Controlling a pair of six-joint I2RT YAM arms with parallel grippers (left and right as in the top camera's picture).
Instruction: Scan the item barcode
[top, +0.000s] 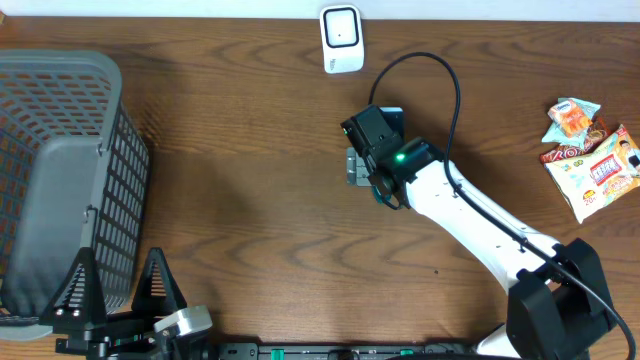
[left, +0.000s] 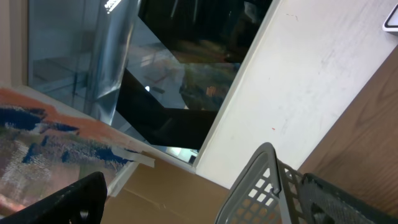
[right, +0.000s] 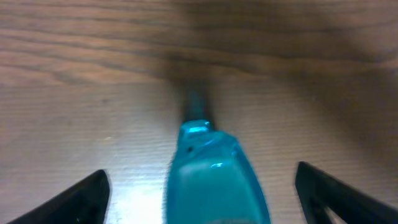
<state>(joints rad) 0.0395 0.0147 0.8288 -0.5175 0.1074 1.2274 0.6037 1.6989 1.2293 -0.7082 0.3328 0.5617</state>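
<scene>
Though well apart from snacks (top: 592, 160), grey basket (top: 60, 62).

— What is filling the upper left?
— A dark pane of glass (left: 174, 56) is throwing back blurred reflections. A wide white board (left: 298, 81) is running diagonally down from the top right beside it.
— And lower down?
— A painted sheet in orange and blue (left: 43, 143) is coming in from the left. A strip of pale tape (left: 134, 155) is sticking out at its lower edge, over plain brown cardboard (left: 168, 199).
— Anything nearer the camera?
— A grey plastic lattice basket (left: 267, 186) is rising at the bottom right, with brown wooden tabletop (left: 367, 124) showing behind it. A black finger tip (left: 68, 202) is poking in at the bottom left.
</scene>
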